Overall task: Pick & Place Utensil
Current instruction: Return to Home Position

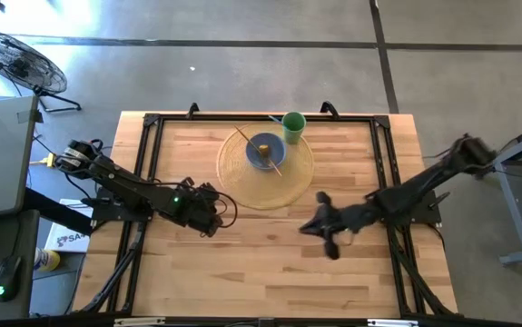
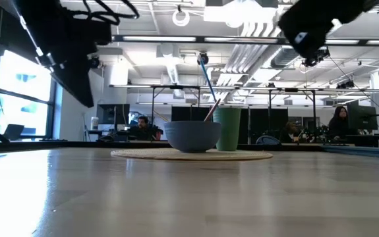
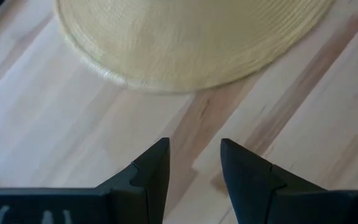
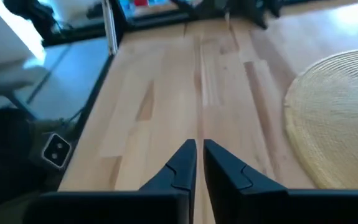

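A blue bowl (image 1: 265,151) (image 2: 192,136) stands on a round woven yellow placemat (image 1: 266,177) (image 3: 191,43) (image 4: 337,118). A thin wooden utensil (image 1: 247,139) (image 2: 210,112) lies slanting across the bowl. A green cup (image 1: 293,125) (image 2: 228,128) stands on the mat's far edge, and a blue-handled utensil (image 2: 206,74) sticks up from it. My left gripper (image 1: 217,216) (image 3: 194,163) hovers open above bare table near the mat's near left edge. My right gripper (image 1: 304,227) (image 4: 199,155) is shut and empty, above the table near the mat's near right side.
A black frame (image 1: 152,123) runs around the wooden tabletop (image 1: 270,272). Bare wood lies along the near half of the table. In the low view both arms hang high above the surface (image 2: 189,191). A fan (image 1: 15,59) stands on the floor beyond the left side.
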Motion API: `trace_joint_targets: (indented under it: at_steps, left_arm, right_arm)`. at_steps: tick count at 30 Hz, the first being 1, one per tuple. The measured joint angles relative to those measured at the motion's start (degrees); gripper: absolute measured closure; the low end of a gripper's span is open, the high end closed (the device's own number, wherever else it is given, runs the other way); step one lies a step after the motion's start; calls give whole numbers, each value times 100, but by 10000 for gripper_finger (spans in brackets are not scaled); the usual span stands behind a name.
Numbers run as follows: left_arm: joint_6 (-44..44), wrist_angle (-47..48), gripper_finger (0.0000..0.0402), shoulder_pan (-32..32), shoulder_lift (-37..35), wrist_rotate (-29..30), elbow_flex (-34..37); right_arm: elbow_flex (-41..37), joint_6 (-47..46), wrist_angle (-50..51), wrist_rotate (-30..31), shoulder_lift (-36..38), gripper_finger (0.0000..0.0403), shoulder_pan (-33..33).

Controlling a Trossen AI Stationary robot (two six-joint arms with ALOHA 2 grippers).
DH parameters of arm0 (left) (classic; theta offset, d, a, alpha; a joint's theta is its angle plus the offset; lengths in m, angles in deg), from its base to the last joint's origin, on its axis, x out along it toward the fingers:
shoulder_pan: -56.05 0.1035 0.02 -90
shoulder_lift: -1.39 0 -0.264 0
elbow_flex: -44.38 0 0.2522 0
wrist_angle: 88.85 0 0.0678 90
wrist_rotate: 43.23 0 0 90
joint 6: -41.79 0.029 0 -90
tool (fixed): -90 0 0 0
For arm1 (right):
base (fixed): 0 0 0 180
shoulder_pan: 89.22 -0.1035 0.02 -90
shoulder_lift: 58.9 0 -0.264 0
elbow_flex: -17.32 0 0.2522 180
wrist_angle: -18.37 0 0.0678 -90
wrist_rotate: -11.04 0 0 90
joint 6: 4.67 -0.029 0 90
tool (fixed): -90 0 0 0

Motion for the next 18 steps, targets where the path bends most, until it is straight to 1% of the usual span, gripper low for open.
trace_joint_targets:
  at_steps: [3,7,9,11,13,16,18]
  left_arm:
    - [292,-366,263,2,-1,53,0]
    - [938,-1171,263,0,-3,-65,0]
    - [1271,-1557,263,0,-9,-24,0]
    - [1586,-1756,263,0,-64,89,2]
    - [1771,-1884,263,0,-161,275,-1]
    - [1809,-1888,263,0,-366,538,86]
    - [1847,-2039,263,0,-622,623,304]
  right_arm:
    - [-551,24,2,18,932,374,-71]
    - [-1299,-117,-100,34,1969,371,-101]
    - [-1734,-202,-614,310,2341,372,-90]
    - [-2197,7,-1403,530,2673,374,22]
    - [-2634,328,-2085,198,2989,375,266]
    - [-3192,449,-2815,-950,3466,373,813]
    - [-3440,297,-3010,-1669,3801,371,1276]
